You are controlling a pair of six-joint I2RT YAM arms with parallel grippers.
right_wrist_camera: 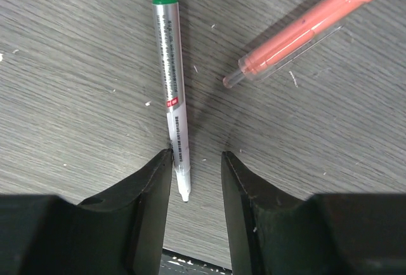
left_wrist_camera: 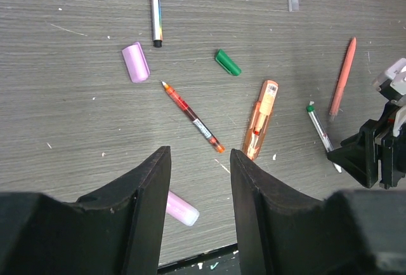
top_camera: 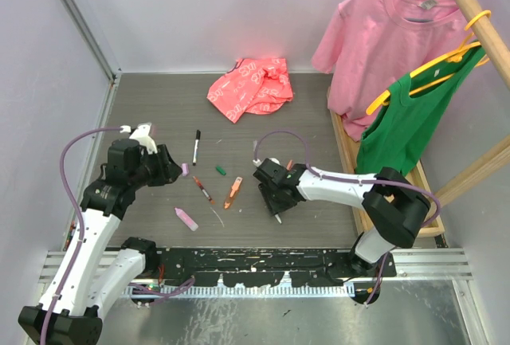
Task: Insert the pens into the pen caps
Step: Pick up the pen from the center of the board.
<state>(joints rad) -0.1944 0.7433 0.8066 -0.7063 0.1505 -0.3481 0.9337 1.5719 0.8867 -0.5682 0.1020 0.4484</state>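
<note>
My right gripper (right_wrist_camera: 195,159) (top_camera: 276,208) hangs low over the table, open. The bare tip end of a white marker with a green end (right_wrist_camera: 171,84) lies between its jaws. That marker touches the left finger, with a gap to the right one. A salmon-orange pen (right_wrist_camera: 311,24) lies just beyond. My left gripper (left_wrist_camera: 200,151) (top_camera: 171,168) is open and holds nothing. A pink highlighter (left_wrist_camera: 183,209) lies on the table below it, partly hidden. Ahead lie a lilac cap (left_wrist_camera: 135,62), a green cap (left_wrist_camera: 227,62), a dark red pen (left_wrist_camera: 192,117), a short orange pen (left_wrist_camera: 261,119) and a white marker (left_wrist_camera: 155,8).
A red patterned cloth (top_camera: 249,86) lies at the back of the table. A wooden rack (top_camera: 478,171) at the right carries a pink T-shirt (top_camera: 374,34) and a green shirt (top_camera: 402,126). A black rail (top_camera: 255,261) runs along the near edge.
</note>
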